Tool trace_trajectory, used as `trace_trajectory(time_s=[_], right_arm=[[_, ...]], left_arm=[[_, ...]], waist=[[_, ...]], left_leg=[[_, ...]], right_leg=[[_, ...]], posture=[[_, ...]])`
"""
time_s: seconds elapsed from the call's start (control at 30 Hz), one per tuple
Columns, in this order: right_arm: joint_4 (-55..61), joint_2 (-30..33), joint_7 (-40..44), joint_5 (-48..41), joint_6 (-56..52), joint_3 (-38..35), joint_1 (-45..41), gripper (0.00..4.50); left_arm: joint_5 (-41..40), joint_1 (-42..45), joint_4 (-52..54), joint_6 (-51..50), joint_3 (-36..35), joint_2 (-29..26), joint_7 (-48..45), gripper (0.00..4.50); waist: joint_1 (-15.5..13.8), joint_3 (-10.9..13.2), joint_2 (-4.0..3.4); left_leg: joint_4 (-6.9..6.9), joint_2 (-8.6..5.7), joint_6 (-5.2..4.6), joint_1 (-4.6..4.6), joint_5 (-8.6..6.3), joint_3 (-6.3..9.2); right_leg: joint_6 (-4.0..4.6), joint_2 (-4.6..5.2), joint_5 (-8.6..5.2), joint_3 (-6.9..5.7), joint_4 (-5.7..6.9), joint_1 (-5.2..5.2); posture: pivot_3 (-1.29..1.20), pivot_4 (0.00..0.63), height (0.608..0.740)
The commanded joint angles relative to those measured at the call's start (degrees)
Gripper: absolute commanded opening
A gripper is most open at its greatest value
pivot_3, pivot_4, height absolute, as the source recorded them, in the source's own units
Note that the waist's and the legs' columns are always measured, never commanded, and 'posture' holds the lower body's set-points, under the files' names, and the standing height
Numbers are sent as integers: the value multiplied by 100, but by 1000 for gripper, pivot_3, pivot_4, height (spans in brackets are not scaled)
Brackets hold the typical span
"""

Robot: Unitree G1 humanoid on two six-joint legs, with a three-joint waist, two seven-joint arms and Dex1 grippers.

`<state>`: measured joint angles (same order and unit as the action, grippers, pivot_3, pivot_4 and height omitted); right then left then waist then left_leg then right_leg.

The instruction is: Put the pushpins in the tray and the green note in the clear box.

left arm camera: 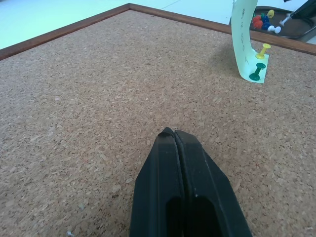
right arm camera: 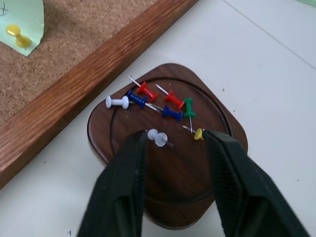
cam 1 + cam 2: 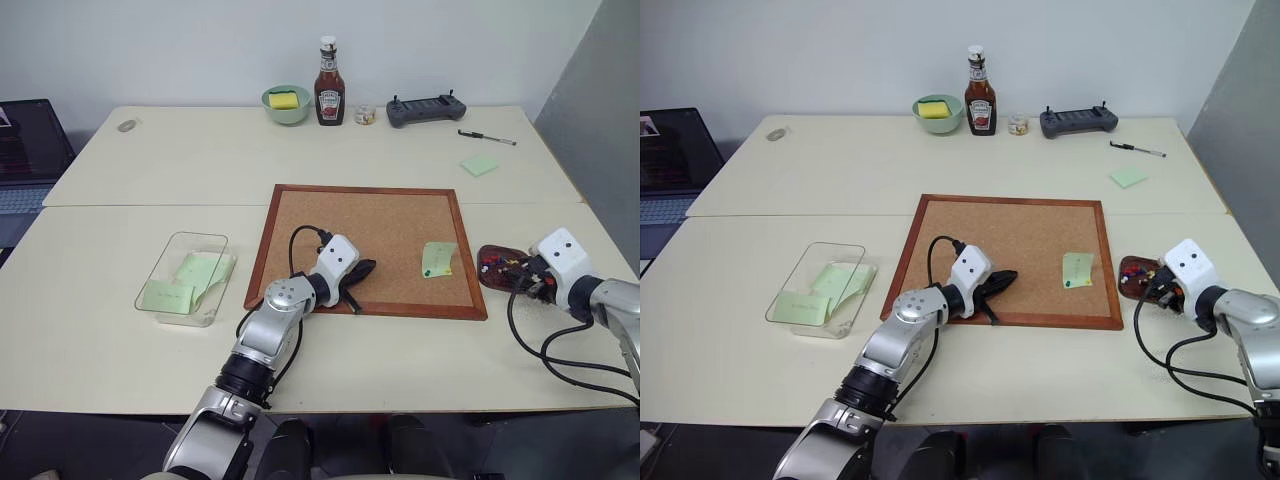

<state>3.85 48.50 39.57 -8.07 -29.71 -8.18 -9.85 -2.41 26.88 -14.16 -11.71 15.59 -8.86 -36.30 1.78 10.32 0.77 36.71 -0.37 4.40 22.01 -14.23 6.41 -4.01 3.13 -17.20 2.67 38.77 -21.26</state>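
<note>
The right claw (image 2: 173,143) is hanging just over the tray (image 2: 168,197) with its fingers partly open and gripping nothing. Loose pushpins (image 2: 163,101) in red, blue, green, white and yellow are lying in the tray, which is sitting on the surface (image 3: 100,330) just beside the cork board's (image 3: 380,225) right frame. The left claw (image 1: 185,192) is resting pressed shut over the cork, empty. The green note (image 3: 438,259) is hanging on the board, with a green and a yellow pin (image 1: 257,73) sticking in it. The clear box (image 3: 150,295), well to the left, is holding other green slips.
</note>
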Motion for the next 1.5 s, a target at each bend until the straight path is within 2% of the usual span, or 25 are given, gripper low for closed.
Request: trace_trajectory(time_s=[0.03,0.27,0.4,0.57,0.77,1.07,1.43,1.5], right_arm=[[134,23,28,-111,-4,-213,-73,2930],[520,141,333,-674,-332,-624,-120,4308],[956,179,771,-1183,-595,-670,-25,4308],[1429,99,985,-1538,-887,-380,10,4308],[1411,-68,1025,-1443,-745,192,-127,4308],[659,-285,1102,-993,-204,879,-603,4308],[-161,-381,1106,-582,289,1077,-967,2333],[-217,-378,1116,-548,325,1078,-983,1852]], left_arm=[[109,-78,-232,-20,113,-14,-44,0],[115,-9,-347,51,88,11,-63,0],[116,19,-396,75,76,18,-64,0],[118,0,-402,94,75,24,-50,0],[126,-12,-382,91,89,36,-31,0],[137,-44,-357,78,110,27,-39,0],[137,-78,-321,61,132,24,-38,0],[138,-84,-315,58,132,23,-33,0]], waist=[[0,0,0],[-6,0,-1],[-7,0,-1],[-9,0,0],[-10,0,-1],[-9,0,0],[-9,0,0],[-9,0,0]], left_leg=[[0,0,0,0,0,0],[0,-1,0,0,0,0],[0,-1,0,-4,0,2],[0,-1,0,-5,0,3],[0,-1,0,-4,0,4],[0,0,0,-4,0,5],[0,-1,0,-5,0,5],[0,0,0,-5,0,5]], right_leg=[[0,0,0,0,0,0],[0,0,0,0,-1,2],[-1,0,0,-2,-4,9],[-2,0,0,-4,-7,13],[-3,0,-1,-5,-8,12],[-4,0,0,-6,-9,11],[-3,0,0,-5,-10,11],[-3,0,0,-6,-10,11]], posture=[[0,150,740],[0,150,740],[0,150,740],[0,150,740],[0,150,740],[0,150,740],[0,150,740],[0,150,740]])
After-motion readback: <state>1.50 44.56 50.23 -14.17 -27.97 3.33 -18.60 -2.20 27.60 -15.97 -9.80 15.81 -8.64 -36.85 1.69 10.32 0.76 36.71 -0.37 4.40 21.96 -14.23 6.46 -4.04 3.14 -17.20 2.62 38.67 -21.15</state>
